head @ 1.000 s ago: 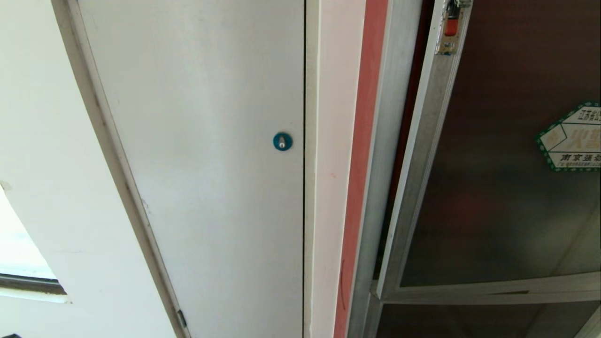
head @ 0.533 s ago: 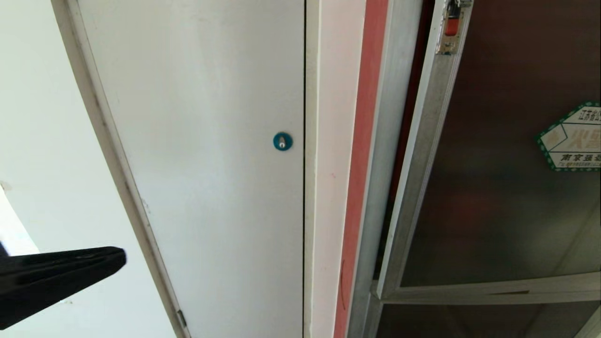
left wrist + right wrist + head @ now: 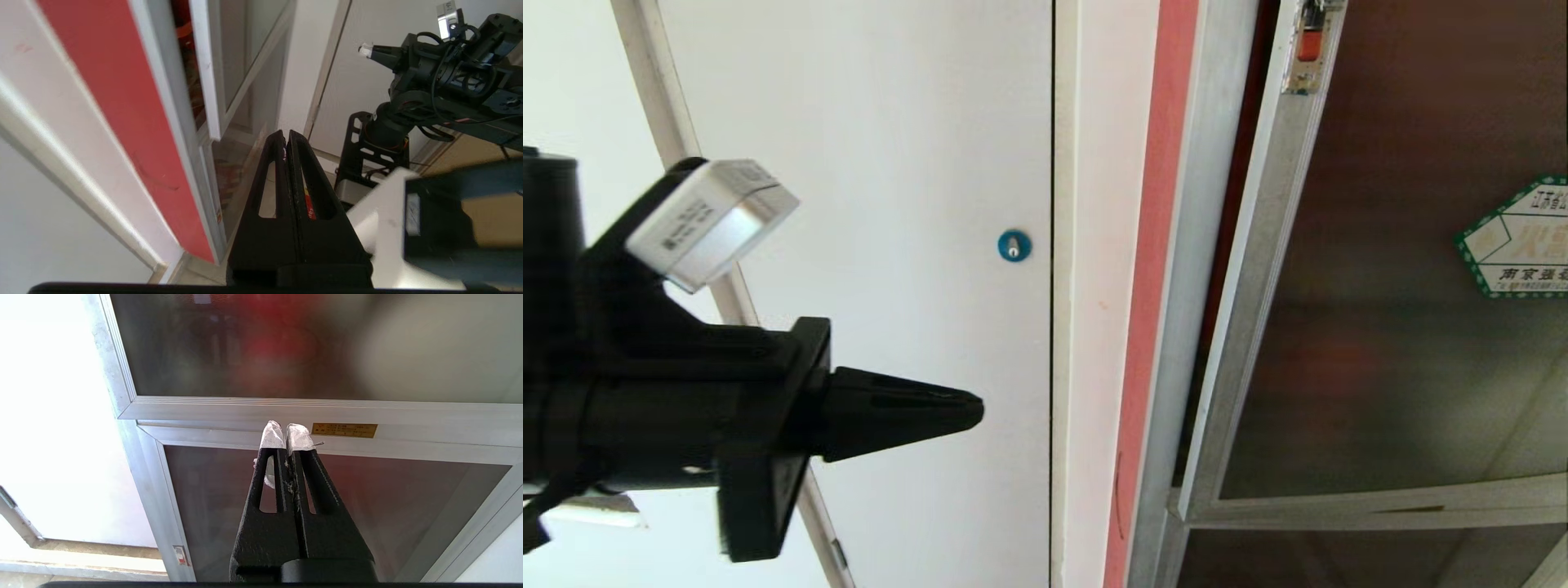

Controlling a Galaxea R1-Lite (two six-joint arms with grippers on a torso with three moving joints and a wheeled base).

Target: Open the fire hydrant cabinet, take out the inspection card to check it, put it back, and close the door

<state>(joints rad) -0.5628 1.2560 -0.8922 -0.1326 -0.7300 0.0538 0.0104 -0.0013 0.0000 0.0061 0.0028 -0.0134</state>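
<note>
The fire hydrant cabinet (image 3: pixel 1188 310) has a silver frame beside a red wall strip. Its door (image 3: pixel 1380 343), dark tinted glass in an aluminium frame, stands slightly ajar, with a dark red gap along the latch (image 3: pixel 1308 45) edge. A green-bordered hexagonal sticker (image 3: pixel 1515 237) is on the glass. My left gripper (image 3: pixel 976 412) is shut and empty, pointing level toward the cabinet from in front of the grey-white panel door. In the left wrist view it (image 3: pixel 287 134) aims past the door edge (image 3: pixel 204 81). My right gripper (image 3: pixel 286 435), shut with white-wrapped tips, hangs before the lower glass door. The inspection card is hidden.
The grey-white panel door (image 3: pixel 890 245) with a blue round lock (image 3: pixel 1014 246) fills the left of the head view. A yellow label (image 3: pixel 344 430) sits on the frame bar above the lower glass door (image 3: pixel 327 498). The right arm (image 3: pixel 441 81) shows in the left wrist view.
My left arm has risen into the head view from the lower left, and its shut gripper has swung right across the panel door toward the cabinet. The cabinet door has not moved.
</note>
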